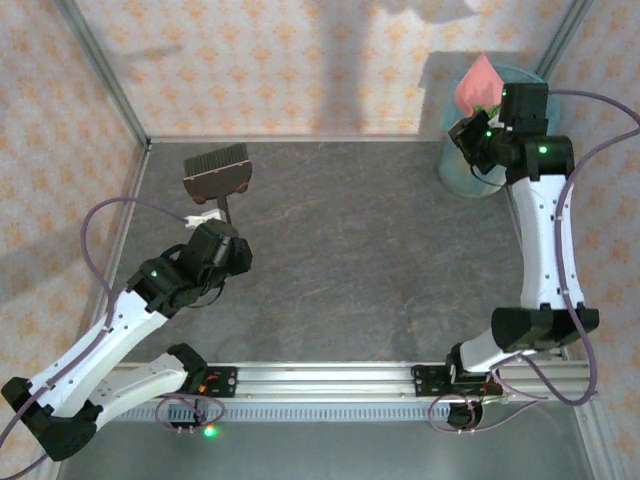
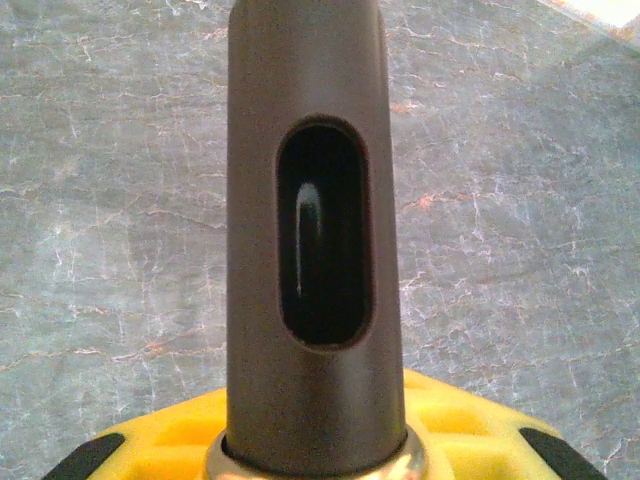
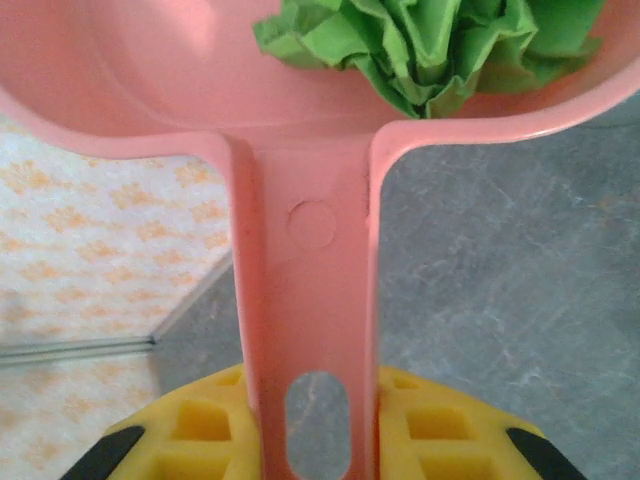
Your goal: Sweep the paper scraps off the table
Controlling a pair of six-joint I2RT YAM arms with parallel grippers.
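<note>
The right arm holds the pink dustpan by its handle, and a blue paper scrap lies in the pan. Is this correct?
Not entirely. The paper scrap in the pink dustpan is green, not blue; the right wrist view shows it. The rest is correct.

Green paper scraps (image 3: 430, 45), pink dustpan (image 3: 310, 300), dk brown brush (image 2: 250, 250), grey mottled table (image 1: 380, 260)
</note>
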